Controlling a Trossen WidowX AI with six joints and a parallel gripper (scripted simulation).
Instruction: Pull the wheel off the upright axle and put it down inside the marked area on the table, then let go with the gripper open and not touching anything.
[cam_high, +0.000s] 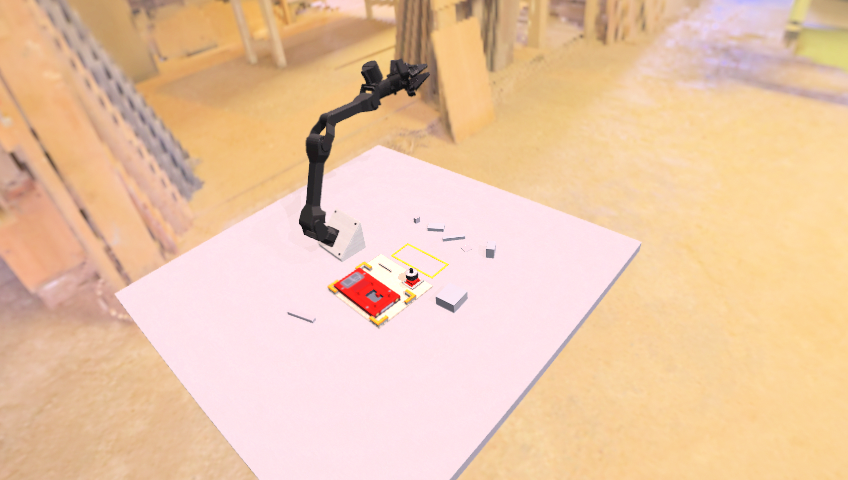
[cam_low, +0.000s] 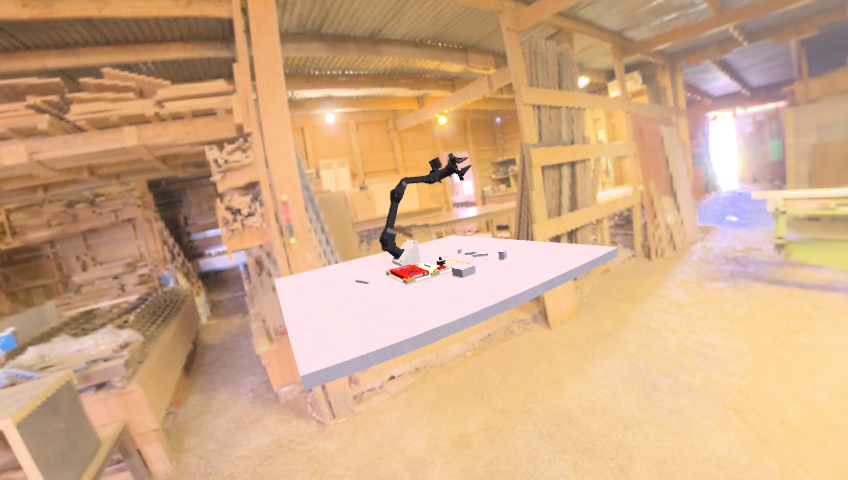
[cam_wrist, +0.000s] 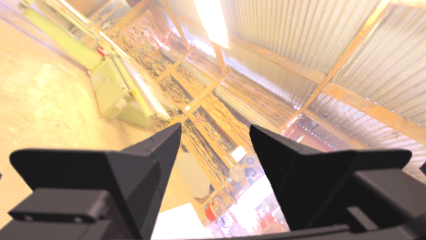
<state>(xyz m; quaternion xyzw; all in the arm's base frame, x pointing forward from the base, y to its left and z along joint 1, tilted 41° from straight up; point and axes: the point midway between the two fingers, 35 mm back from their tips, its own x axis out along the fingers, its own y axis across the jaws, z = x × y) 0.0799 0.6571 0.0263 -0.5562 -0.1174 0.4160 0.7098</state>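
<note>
One white table (cam_high: 249, 368) carries everything here, and it lies far below the gripper (cam_high: 414, 77), which is raised high on the black arm (cam_high: 315, 160) and points out over the table's far edge. The arm's base (cam_high: 342, 234), a pale wedge block, sits low down and back from the gripper. Beneath the gripper and toward the table's middle lies the cream board (cam_high: 380, 285) with yellow corner clips, most of it covered by a red plate (cam_high: 365, 291). The yellow-outlined marked area (cam_high: 419, 259) lies just beside that board, on the edge nearer the gripper. A grey block (cam_high: 451, 297) lies near the board's corner. The wheel (cam_high: 411, 274), small and dark, sits on the upright axle at the board's corner, close to the marked area's edge and well apart from the gripper. In the wrist view the fingers are spread partway with only the workshop background between them; they hold nothing.
</note>
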